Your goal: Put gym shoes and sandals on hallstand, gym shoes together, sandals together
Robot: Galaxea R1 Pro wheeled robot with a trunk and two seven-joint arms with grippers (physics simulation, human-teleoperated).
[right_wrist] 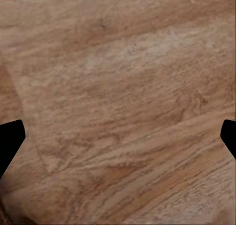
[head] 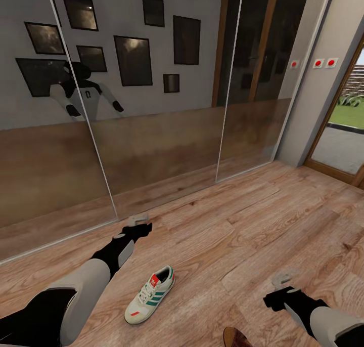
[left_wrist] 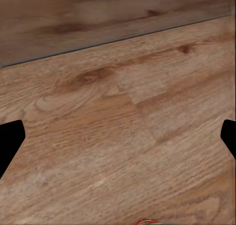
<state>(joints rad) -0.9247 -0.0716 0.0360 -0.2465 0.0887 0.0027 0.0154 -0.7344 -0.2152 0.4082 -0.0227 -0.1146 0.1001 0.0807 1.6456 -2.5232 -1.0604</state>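
Observation:
One white gym shoe with teal stripes and red accents lies on its sole on the wood-plank corridor floor, between my two arms. A sliver of its red and green edge shows in the left wrist view. The brown toe of a sandal pokes in at the head view's lower edge. My left gripper hangs open over bare floor, beyond the shoe and near the mirrored panels. To the right of the shoe, my right gripper is open too, above bare planks. The hallstand is out of view.
Tall mirrored sliding panels run along the far wall and reflect the robot and framed pictures. An open doorway with a wooden frame leads outside at the right. Open floor stretches to the right, toward the doorway.

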